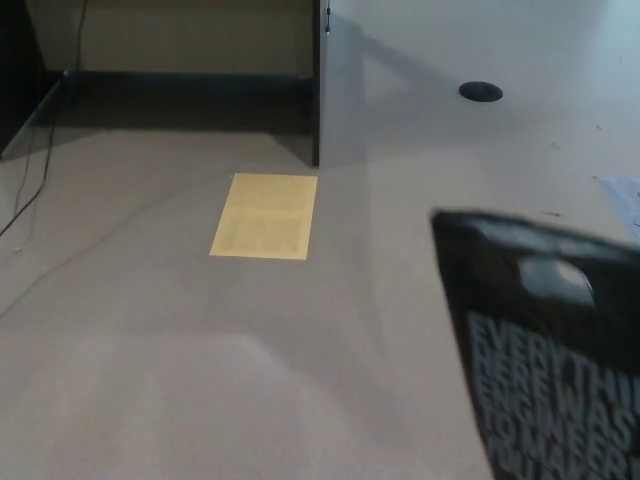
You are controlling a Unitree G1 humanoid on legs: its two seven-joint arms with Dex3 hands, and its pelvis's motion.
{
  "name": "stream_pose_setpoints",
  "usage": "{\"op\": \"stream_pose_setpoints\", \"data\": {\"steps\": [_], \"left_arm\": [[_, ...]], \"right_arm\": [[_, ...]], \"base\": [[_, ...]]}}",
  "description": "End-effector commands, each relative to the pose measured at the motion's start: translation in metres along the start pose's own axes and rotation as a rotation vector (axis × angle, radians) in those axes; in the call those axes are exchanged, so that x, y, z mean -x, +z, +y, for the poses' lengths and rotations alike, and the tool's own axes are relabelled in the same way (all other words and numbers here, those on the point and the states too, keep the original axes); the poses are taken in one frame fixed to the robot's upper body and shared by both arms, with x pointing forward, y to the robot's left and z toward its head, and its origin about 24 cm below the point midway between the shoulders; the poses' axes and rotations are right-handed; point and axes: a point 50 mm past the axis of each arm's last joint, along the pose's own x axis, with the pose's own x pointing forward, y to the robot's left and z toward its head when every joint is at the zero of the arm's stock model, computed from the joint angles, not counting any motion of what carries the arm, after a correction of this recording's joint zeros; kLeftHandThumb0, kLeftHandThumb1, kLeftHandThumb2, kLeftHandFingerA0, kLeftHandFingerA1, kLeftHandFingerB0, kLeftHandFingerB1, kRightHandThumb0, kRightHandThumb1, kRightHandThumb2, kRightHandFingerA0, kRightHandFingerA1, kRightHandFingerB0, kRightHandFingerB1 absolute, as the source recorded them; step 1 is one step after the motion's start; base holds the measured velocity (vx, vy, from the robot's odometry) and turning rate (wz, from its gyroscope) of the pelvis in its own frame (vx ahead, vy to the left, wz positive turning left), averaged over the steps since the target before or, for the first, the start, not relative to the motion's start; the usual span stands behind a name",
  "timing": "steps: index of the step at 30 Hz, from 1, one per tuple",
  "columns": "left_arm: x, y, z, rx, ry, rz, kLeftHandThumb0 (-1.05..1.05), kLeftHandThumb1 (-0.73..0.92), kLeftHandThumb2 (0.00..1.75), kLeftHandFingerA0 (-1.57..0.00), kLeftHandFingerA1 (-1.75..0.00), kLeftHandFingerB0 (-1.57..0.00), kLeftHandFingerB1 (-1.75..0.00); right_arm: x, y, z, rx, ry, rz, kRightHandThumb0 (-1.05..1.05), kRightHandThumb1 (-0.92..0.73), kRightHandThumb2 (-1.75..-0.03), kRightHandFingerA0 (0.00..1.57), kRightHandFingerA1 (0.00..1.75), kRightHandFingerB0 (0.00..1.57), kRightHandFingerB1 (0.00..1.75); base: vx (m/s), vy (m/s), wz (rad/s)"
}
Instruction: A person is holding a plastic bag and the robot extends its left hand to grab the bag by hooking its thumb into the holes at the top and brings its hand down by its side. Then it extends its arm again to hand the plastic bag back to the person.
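Note:
A black plastic bag with pale block lettering fills the lower right of the head view, its top edge slanting down to the right. An oval handle hole shows pale near that top edge. Whoever holds the bag is out of frame. Neither of my hands shows anywhere in the picture.
A yellow sheet lies flat on the beige floor at centre left. A grey partition edge stands behind it, with a dark recess to its left. A thin cable trails at far left. A black round disc sits on the floor at upper right.

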Motion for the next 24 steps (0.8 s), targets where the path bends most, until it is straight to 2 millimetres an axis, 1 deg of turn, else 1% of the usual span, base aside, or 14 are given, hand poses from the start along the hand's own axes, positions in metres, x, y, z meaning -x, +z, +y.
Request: {"op": "stream_pose_setpoints", "data": {"steps": [1, 5, 6, 7, 9, 10, 11, 12, 14, 15, 16, 19, 20, 24], "left_arm": [[-0.001, 0.002, 0.006, 0.017, 0.043, -0.032, -0.31, 0.52, 0.56, -0.47, -0.42, -0.36, -0.34], [0.006, 0.0, 0.005, 0.022, 0.059, -0.053, -0.33, 0.52, 0.56, -0.42, -0.41, -0.31, -0.32], [0.009, 0.0, 0.005, 0.014, 0.07, -0.06, -0.45, 0.43, 0.69, -0.35, -0.46, -0.26, -0.4], [0.011, -0.001, 0.005, 0.003, 0.084, -0.072, -0.45, 0.43, 0.69, -0.35, -0.46, -0.26, -0.4], [0.014, 0.012, 0.01, 0.018, 0.174, -0.193, -0.41, 0.41, 0.66, -0.34, -0.45, -0.28, -0.4], [0.012, 0.025, 0.014, 0.021, 0.222, -0.263, -0.47, 0.41, 0.69, -0.29, -0.49, -0.25, -0.4], [0.013, 0.031, 0.015, 0.021, 0.243, -0.293, -0.47, 0.41, 0.69, -0.29, -0.49, -0.25, -0.4], [0.014, 0.046, 0.019, 0.029, 0.298, -0.37, -0.37, 0.48, 0.55, -0.43, -0.5, -0.32, -0.32], [0.016, 0.06, 0.023, 0.03, 0.33, -0.44, -0.36, 0.48, 0.55, -0.52, -0.56, -0.32, -0.32], [0.017, 0.078, 0.029, 0.06, 0.333, -0.516, -0.46, 0.4, 0.67, -0.35, -0.48, -0.23, -0.39], [0.02, 0.099, 0.036, 0.085, 0.348, -0.61, -0.38, 0.5, 0.56, -0.35, -0.34, -0.27, -0.32], [0.027, 0.131, 0.05, 0.104, 0.394, -0.756, -0.38, 0.48, 0.55, -0.28, -0.33, -0.29, -0.33], [0.032, 0.149, 0.058, 0.092, 0.423, -0.829, -0.43, 0.48, 0.55, -0.31, -0.37, -0.27, -0.33], [0.044, 0.195, 0.079, 0.063, 0.486, -1.033, -0.38, 0.47, 0.55, -0.3, -0.37, -0.28, -0.34]], "right_arm": [[-0.002, 0.002, -0.004, 0.007, -0.017, -0.002, -0.39, -0.6, -0.8, 0.66, 0.59, 0.51, 0.53], [0.001, -0.002, -0.001, 0.015, -0.011, -0.003, -0.39, -0.59, -0.8, 0.66, 0.6, 0.51, 0.52], [0.003, -0.004, 0.001, 0.02, -0.005, -0.007, -0.32, -0.69, -0.59, 0.7, 0.5, 0.55, 0.42], [0.005, -0.005, 0.003, 0.025, 0.001, -0.012, -0.32, -0.69, -0.59, 0.7, 0.5, 0.55, 0.42], [0.005, -0.005, 0.003, 0.026, 0.0, -0.013, -0.39, -0.59, -0.8, 0.64, 0.6, 0.5, 0.52], [0.004, -0.005, 0.002, 0.019, -0.007, -0.009, -0.31, -0.69, -0.6, 0.71, 0.5, 0.54, 0.41], [0.004, -0.005, 0.001, 0.016, -0.01, -0.008, -0.31, -0.69, -0.6, 0.71, 0.5, 0.54, 0.41], [0.004, -0.005, 0.001, 0.007, -0.015, -0.004, -0.3, -0.67, -0.6, 0.73, 0.52, 0.54, 0.41], [0.005, -0.006, 0.002, 0.01, -0.014, -0.009, -0.3, -0.68, -0.6, 0.75, 0.54, 0.53, 0.41], [0.005, -0.007, 0.002, 0.01, -0.013, -0.007, -0.31, -0.68, -0.6, 0.73, 0.53, 0.53, 0.41], [0.005, -0.007, 0.001, 0.012, -0.011, -0.006, -0.31, -0.68, -0.6, 0.72, 0.52, 0.53, 0.4], [0.006, -0.009, 0.003, 0.016, -0.008, 0.002, -0.31, -0.69, -0.6, 0.74, 0.51, 0.54, 0.41], [0.007, -0.01, 0.005, 0.015, -0.003, 0.007, -0.39, -0.59, -0.8, 0.65, 0.59, 0.5, 0.51], [0.006, -0.009, 0.002, 0.02, 0.001, -0.002, -0.39, -0.59, -0.8, 0.64, 0.59, 0.5, 0.52]], "base": [[0.0, 0.0, 0.0], [0.0, 0.0, 0.0], [0.0, 0.0, 0.0], [0.0, 0.0, 0.0], [0.0, 0.0, 0.0], [0.0, 0.0, 0.0], [0.0, 0.0, 0.0], [0.0, 0.0, 0.0], [0.0, 0.0, 0.0], [0.0, 0.0, 0.0], [0.0, 0.0, 0.0], [0.0, 0.0, 0.0], [0.0, 0.0, 0.0], [0.0, 0.0, 0.0]]}}
